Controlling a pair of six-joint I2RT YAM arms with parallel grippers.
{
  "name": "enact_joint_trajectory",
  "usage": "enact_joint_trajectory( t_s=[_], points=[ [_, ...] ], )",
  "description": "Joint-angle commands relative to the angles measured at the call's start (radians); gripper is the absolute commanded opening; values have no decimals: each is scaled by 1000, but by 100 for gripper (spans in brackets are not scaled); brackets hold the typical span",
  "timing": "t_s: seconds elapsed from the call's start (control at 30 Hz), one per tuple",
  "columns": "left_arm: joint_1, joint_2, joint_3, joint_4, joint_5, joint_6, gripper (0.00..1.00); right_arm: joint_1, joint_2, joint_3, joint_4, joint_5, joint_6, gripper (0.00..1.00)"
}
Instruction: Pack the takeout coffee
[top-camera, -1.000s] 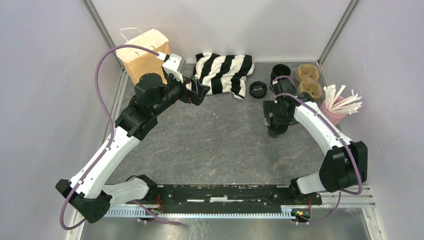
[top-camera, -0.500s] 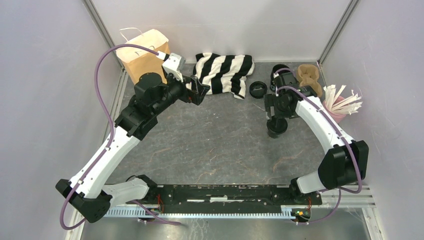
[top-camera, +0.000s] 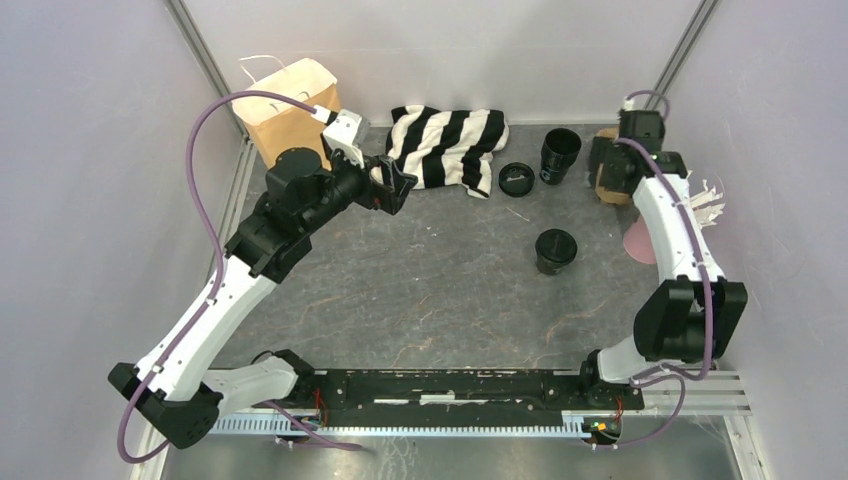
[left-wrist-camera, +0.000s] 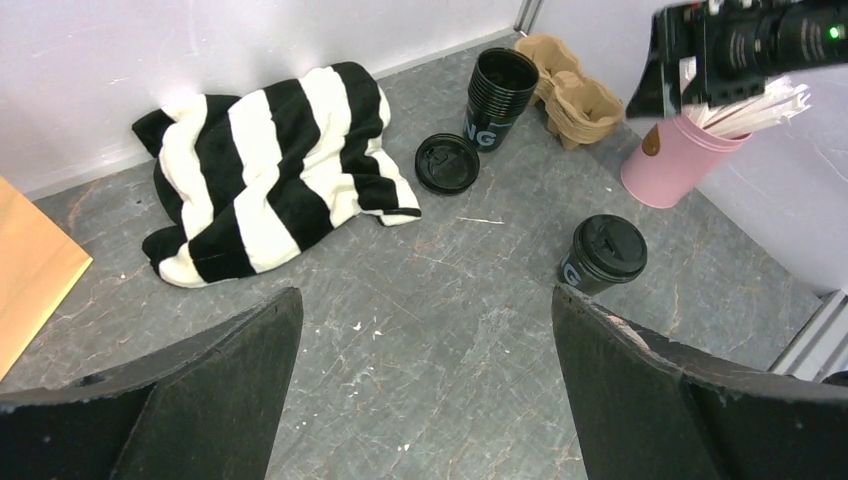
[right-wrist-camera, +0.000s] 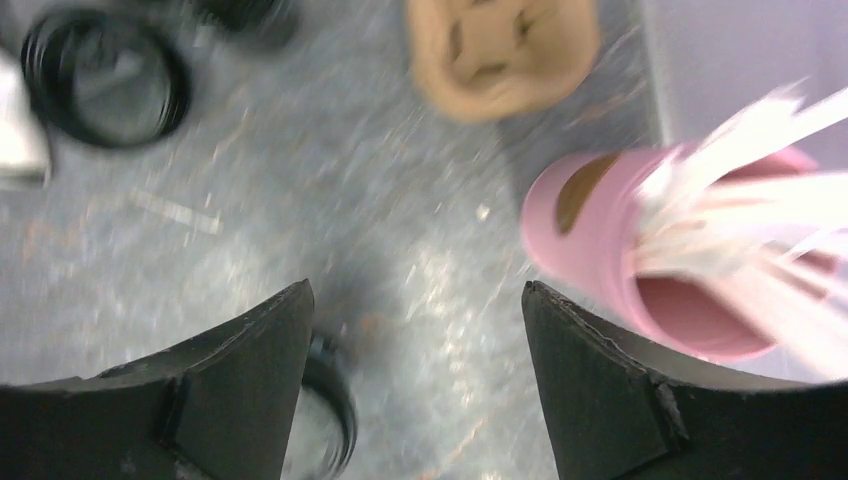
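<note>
The takeout coffee (top-camera: 555, 250), a small black cup with a round black lid, stands upright on the grey table right of centre. It also shows in the left wrist view (left-wrist-camera: 603, 254), and its lid edge shows in the right wrist view (right-wrist-camera: 335, 410). The brown paper bag (top-camera: 283, 110) stands at the back left. My right gripper (top-camera: 604, 168) is open and empty, raised near the back right corner, well apart from the coffee; its jaws (right-wrist-camera: 415, 380) hold nothing between them. My left gripper (top-camera: 400, 185) is open and empty by the bag (left-wrist-camera: 425, 390).
A lidless black cup stack (top-camera: 561, 155) and a loose black lid (top-camera: 516, 179) sit at the back. A striped towel (top-camera: 450, 143) lies at the back centre. A cardboard cup carrier (right-wrist-camera: 500, 45) and a pink cup of stirrers (left-wrist-camera: 672, 165) stand at the back right.
My right gripper has left the coffee standing on the table and has moved up and back toward the far right corner. The left arm has barely moved.
</note>
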Motion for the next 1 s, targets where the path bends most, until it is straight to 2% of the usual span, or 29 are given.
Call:
enact_joint_trajectory(
  t_s=[0.0,0.13,0.37,0.5,0.77,0.97],
  points=[
    [-12,-48,1,1,-21,84,100,-97,114,131,170,-2,-2,78],
    [-20,-51,-7,-2,-46,120,100,-117,261,304,138,13,-9,63],
    [-19,4,13,-16,-45,118,100,-115,432,460,148,6,22,54],
    [-17,61,53,-26,-46,134,100,-103,490,467,137,82,85,51],
    [-17,143,76,-16,-47,146,100,-46,610,521,137,319,61,50],
    [6,173,90,-25,-46,144,100,-41,679,554,171,325,21,45]
  ],
)
